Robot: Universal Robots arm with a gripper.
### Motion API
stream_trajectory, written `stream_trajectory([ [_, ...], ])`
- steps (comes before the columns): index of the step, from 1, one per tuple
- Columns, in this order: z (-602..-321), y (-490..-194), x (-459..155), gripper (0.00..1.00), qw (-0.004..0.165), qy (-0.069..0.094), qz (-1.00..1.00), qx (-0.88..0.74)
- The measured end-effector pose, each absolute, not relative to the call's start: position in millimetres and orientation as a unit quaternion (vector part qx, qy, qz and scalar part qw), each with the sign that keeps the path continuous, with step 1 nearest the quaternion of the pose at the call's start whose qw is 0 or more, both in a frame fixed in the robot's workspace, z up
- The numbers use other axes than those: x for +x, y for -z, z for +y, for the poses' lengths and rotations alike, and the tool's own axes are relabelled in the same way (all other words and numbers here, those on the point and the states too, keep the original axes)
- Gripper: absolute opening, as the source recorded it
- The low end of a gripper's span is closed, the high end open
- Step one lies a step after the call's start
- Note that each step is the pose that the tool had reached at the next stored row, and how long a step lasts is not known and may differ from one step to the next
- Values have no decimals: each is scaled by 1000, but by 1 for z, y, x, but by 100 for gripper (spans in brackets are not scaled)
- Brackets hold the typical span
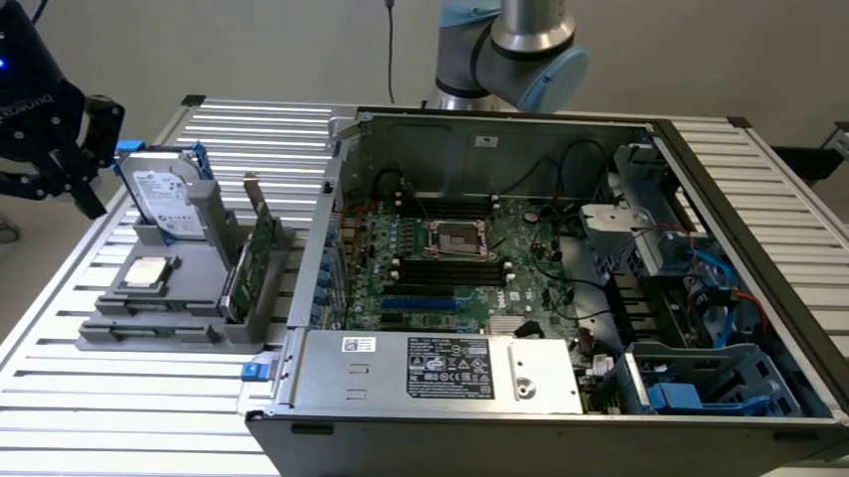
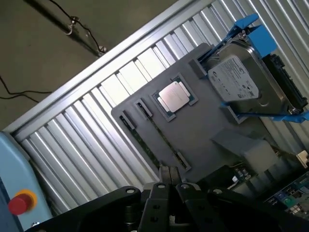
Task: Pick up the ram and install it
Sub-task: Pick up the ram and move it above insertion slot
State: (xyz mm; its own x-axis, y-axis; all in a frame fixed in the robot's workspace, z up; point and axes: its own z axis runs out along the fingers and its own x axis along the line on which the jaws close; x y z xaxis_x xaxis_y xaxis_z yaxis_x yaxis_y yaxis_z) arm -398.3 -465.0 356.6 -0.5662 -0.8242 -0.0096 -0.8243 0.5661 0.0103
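The ram (image 2: 161,135) is a thin green stick lying edge-up in a slot of the grey holder (image 2: 203,130), beside a silver processor (image 2: 174,95). In the exterior view the ram (image 1: 149,304) sits low at the front of that holder (image 1: 159,333). My gripper (image 2: 169,178) hangs above the holder's near edge with its black fingers pressed together and nothing between them. The exterior view has my gripper (image 1: 78,184) high at the far left, apart from the holder. Black memory slots (image 1: 451,268) lie on the motherboard inside the open computer case (image 1: 743,229).
A silver hard drive with blue rails (image 2: 248,82) and a taller green card (image 1: 253,263) stand in the same holder. The ribbed metal table (image 1: 119,407) carries everything. A red button (image 2: 18,203) on a pale blue box sits beside the table, with cables on the floor.
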Motion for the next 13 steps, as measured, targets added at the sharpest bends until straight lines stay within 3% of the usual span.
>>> stream_trajectory([
  [13, -465, -354, -398, 11, 1, -7, 824, -567],
])
